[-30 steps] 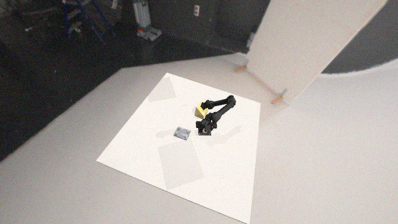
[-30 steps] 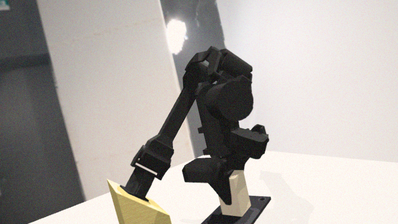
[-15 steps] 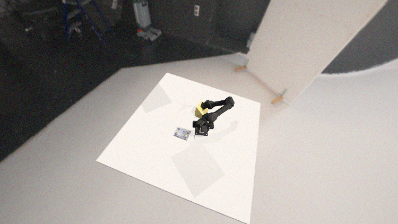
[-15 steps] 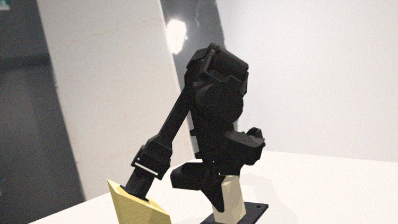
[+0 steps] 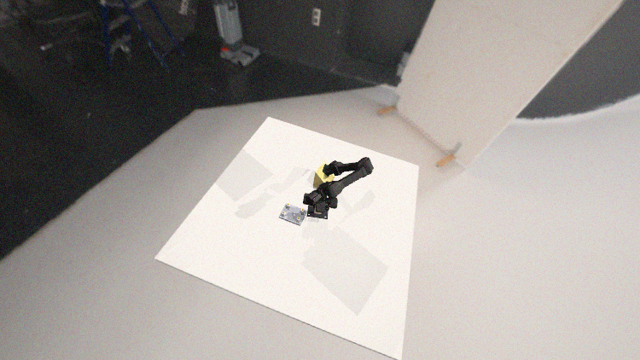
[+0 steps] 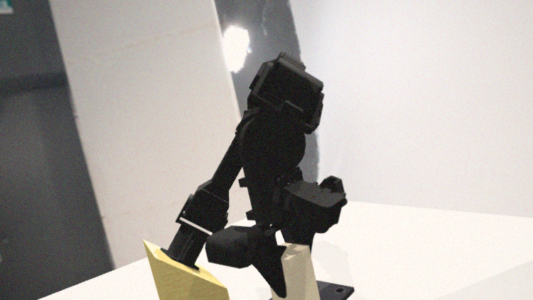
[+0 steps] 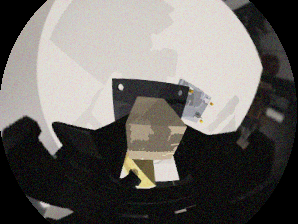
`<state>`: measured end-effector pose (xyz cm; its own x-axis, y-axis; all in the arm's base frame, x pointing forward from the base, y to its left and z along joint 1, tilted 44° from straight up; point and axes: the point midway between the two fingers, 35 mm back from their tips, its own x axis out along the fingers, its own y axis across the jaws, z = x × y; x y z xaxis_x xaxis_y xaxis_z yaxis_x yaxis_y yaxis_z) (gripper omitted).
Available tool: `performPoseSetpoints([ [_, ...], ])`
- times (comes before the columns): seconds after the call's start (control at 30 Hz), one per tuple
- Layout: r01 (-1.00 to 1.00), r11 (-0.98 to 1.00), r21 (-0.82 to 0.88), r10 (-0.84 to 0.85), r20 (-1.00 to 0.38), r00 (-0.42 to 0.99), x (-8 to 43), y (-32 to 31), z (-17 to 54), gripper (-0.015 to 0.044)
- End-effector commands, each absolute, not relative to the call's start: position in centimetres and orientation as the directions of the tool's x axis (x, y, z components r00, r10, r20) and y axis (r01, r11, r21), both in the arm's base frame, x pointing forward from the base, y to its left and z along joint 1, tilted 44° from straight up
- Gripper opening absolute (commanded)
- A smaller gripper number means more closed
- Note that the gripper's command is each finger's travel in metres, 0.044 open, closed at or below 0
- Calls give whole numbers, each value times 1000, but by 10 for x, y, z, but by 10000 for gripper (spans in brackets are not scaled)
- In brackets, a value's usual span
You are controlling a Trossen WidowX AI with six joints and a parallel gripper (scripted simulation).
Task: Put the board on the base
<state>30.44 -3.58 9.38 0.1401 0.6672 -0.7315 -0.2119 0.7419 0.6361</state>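
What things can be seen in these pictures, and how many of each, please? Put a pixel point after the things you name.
Board [image 5: 318, 217] [image 6: 332, 288] [image 7: 150, 86]: one, black, under the gripper
Handle [image 6: 297, 268] [image 7: 155, 135]: one, tan, on the board, between the fingers
Base [image 5: 293, 218] [image 7: 198, 101]: one, grey, beside the board
Pins: four, gold, on the base
Block [image 5: 320, 180] [image 6: 189, 285] [image 7: 136, 172]: one, yellow, under the arm's foot
Table [image 5: 250, 250] [image 6: 409, 238]: one, white, below everything
Wall socket [image 5: 316, 16]: one, pale, on the dark wall
Ladder [image 5: 154, 42]: one, blue, background
Arm [image 5: 351, 178] [image 6: 227, 163]: one, black, above the table
Gripper [image 5: 318, 206] [image 6: 294, 249] [image 7: 155, 132]: one, black, shut on the handle
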Motion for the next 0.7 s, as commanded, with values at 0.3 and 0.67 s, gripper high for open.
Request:
performPoseSetpoints([
  [0.3,-122,751,648,660,-738,142,313,-63,73,0],
  [0.67,-71,751,657,659,-738,142,320,-83,56,0],
])
